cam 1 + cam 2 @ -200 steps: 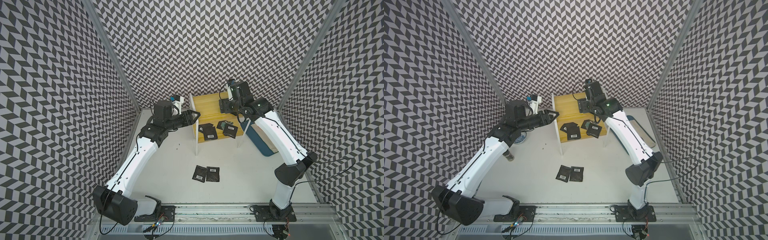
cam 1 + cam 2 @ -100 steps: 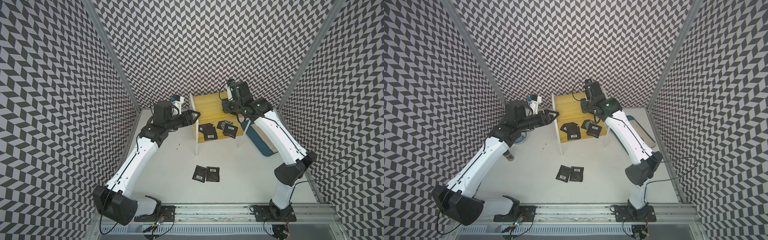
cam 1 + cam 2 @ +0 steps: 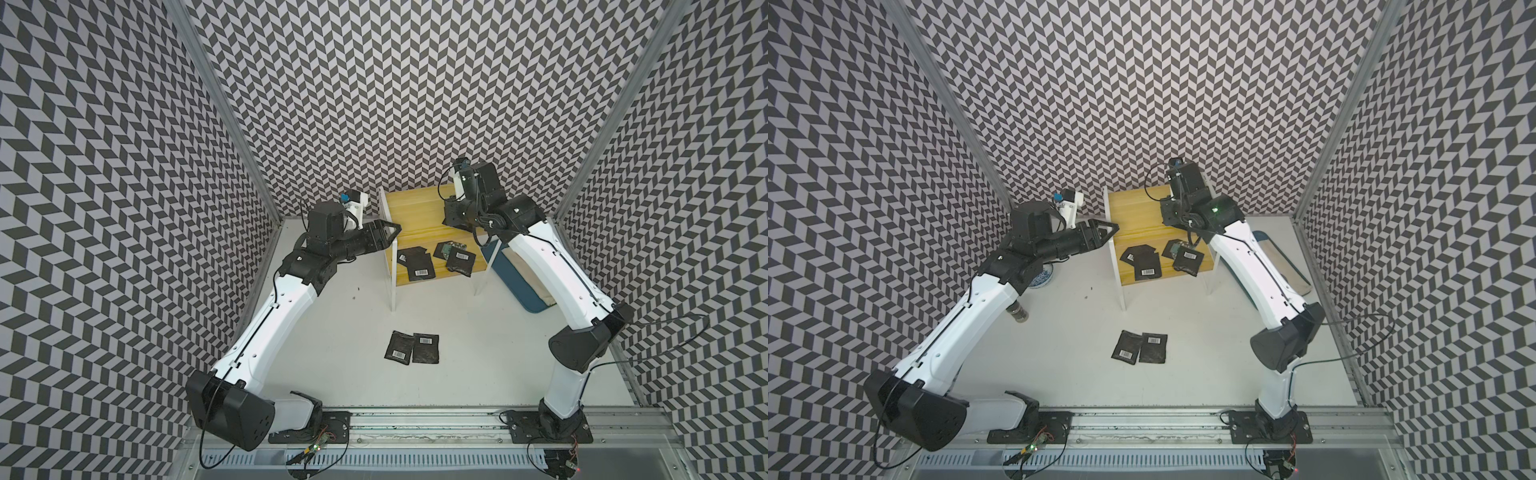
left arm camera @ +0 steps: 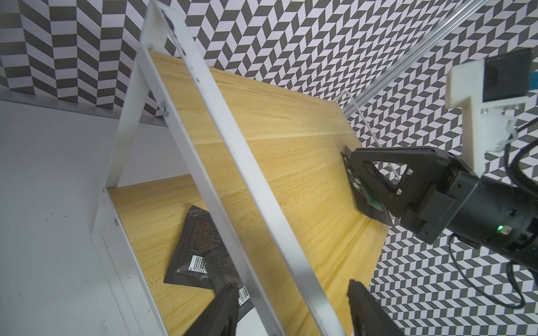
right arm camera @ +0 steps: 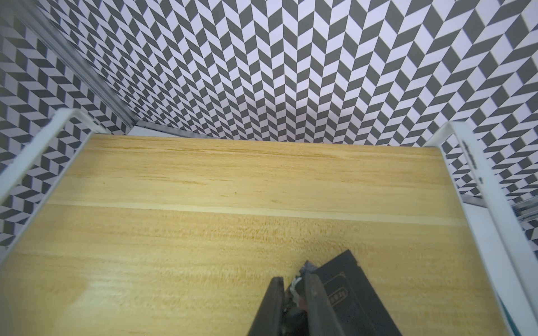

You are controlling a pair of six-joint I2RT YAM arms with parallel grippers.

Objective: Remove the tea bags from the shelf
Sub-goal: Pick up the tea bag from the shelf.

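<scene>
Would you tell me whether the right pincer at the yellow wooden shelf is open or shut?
Shut: the right pincer shows jaws nearly together, pinching a flat black tea bag.

- The shelf (image 3: 411, 208) stands upright at the far middle of the table, with two yellow wooden boards in a thin white frame.
- One black tea bag (image 4: 353, 178) lies at the upper board's right edge, pinched by the right gripper (image 5: 294, 280).
- On the lower board, two overlapping tea bags (image 3: 419, 268) lie on the left. On the right is a small heap (image 3: 460, 261), one showing green (image 3: 446, 250).
- Two more tea bags (image 3: 426, 349) lie flat side by side on the table, nearer than the shelf, barcodes up.
</scene>
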